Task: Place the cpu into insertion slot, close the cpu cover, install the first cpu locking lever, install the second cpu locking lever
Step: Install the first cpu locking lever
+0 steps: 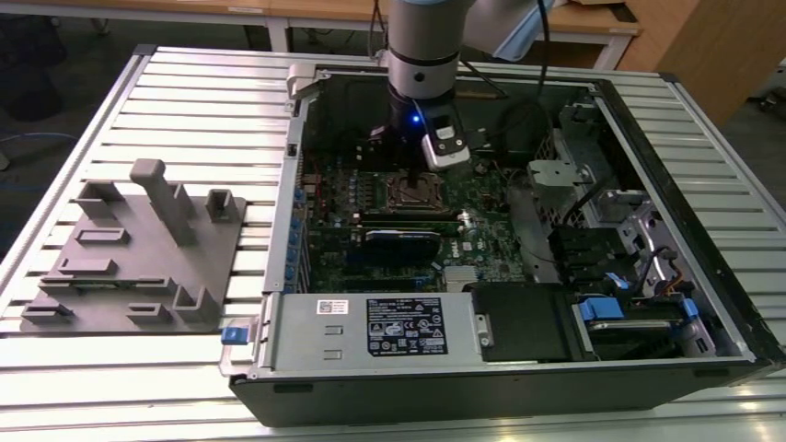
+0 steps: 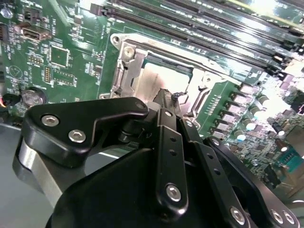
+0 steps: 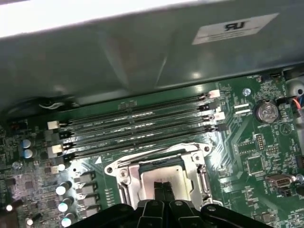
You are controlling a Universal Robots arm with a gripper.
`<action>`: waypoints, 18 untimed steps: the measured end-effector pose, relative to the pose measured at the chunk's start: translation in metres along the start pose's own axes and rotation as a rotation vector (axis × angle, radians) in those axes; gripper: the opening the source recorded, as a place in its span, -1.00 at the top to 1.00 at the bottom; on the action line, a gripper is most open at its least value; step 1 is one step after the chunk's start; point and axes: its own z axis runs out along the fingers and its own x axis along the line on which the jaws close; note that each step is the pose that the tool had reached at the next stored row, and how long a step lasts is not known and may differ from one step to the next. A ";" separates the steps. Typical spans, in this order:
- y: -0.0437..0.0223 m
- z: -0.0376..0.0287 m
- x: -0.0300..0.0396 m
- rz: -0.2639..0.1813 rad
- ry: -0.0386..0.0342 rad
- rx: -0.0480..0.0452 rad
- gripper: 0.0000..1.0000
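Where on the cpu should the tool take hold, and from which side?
By two opposite edges, coming straight down from above. The cpu lies flat in the slot, its bright top facing up, so only the thin edges offer a hold. The tool hangs right over it.

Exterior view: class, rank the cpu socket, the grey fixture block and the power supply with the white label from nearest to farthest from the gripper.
1. The cpu socket, on the green board directly under the gripper.
2. The power supply, along the case's near edge.
3. The grey fixture block, outside the case on the exterior view's left.
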 end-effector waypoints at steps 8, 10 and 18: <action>0.0010 0.0016 -0.0050 -0.056 0.0099 0.0014 0.80; 0.0010 0.0017 -0.0050 -0.078 0.0109 0.0030 0.80; 0.0011 0.0000 -0.0051 -0.106 0.0116 0.0075 0.80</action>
